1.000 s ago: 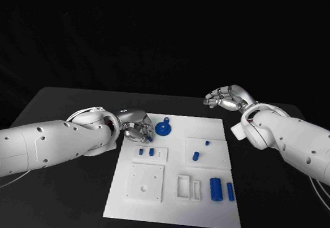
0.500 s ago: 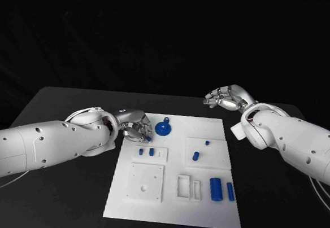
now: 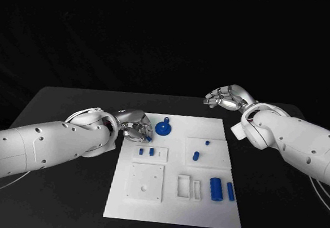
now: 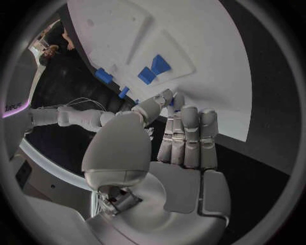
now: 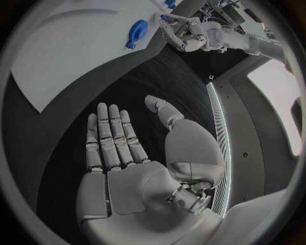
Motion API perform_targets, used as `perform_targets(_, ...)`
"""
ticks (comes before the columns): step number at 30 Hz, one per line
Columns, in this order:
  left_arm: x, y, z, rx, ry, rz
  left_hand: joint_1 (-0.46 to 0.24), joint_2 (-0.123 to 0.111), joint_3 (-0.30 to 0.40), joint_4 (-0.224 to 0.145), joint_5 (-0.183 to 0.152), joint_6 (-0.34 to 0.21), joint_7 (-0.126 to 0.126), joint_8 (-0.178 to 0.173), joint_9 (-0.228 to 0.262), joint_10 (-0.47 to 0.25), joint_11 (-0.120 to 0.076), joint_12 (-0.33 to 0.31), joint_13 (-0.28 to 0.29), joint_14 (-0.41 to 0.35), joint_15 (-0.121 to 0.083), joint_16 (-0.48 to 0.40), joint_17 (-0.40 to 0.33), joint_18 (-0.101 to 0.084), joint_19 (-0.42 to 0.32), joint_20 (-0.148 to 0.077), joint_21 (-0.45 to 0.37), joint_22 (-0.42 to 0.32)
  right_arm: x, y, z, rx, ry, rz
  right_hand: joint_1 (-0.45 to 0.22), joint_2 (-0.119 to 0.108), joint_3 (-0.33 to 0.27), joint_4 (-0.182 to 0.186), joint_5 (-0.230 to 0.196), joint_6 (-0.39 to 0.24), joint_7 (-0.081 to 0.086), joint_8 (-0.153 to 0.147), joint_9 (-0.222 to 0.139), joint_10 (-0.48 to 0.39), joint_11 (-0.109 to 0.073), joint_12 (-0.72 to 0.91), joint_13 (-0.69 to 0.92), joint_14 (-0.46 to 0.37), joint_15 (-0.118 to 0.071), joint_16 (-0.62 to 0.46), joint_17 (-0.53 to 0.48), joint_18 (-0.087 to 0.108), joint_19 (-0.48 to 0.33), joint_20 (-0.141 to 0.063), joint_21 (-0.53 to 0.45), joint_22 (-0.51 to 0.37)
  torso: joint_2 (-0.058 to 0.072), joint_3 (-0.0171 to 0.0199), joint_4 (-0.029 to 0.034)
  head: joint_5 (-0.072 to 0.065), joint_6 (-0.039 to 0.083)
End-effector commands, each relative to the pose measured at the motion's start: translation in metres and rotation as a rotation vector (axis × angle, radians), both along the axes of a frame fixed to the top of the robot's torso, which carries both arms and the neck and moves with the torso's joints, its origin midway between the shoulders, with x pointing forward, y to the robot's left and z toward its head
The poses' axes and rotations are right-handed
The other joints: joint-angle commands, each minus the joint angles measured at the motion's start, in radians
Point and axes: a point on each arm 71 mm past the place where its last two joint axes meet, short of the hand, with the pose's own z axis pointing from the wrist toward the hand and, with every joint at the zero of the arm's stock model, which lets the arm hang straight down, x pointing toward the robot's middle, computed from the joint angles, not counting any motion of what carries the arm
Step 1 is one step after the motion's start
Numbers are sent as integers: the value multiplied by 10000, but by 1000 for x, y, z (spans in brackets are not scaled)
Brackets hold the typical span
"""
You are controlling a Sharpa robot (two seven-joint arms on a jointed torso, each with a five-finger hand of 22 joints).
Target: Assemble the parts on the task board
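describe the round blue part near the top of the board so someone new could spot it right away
Start at the white task board in the middle of the black table and look to its far edge, just beside the left hand. There lies the round blue part, a disc with a small stem. Every other blue part is a short bar or peg.
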Motion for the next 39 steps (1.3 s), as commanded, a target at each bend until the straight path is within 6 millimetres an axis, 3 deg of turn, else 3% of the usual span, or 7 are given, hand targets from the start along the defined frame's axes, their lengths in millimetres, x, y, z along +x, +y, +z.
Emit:
perform_targets(1,-1,-1,1,-369,-53,33,-28,65,54,-10,45,101,1,30,13,8,-2,-66,3,10,-36,54,-7,244,17,-492,41,13,0,1,0,30,-12,116,-12,58,21,5,59,-16,35,65,-14,67,-11,64,-12,-39,-16,-40,12,60,-9,83,-31,16,-4,5,-6,7,30)
perform_targets(15,-2,4,5,-1379,-41,260,-35,73,62,-15,65,122,-8,40,16,44,-13,-87,28,37,-47,68,-12,253,51,-503,51,14,0,1,0,26,-3,114,-15,59,20,5,60,-18,36,67,-16,67,-11,65,-12,-39,-16,-40,12,64,-9,86,-35,20,-3,3,-4,11,37)
perform_targets(39,-1,6,-3,528,-53,-65,-22,66,83,-53,91,122,-11,38,13,47,-13,-131,48,34,-47,59,-28,257,59,-509,49,17,0,0,0,22,3,103,-14,61,20,0,60,-16,35,71,-20,67,-12,67,-13,-39,-16,-40,13,70,-9,90,-41,26,2,9,-3,21,-8)
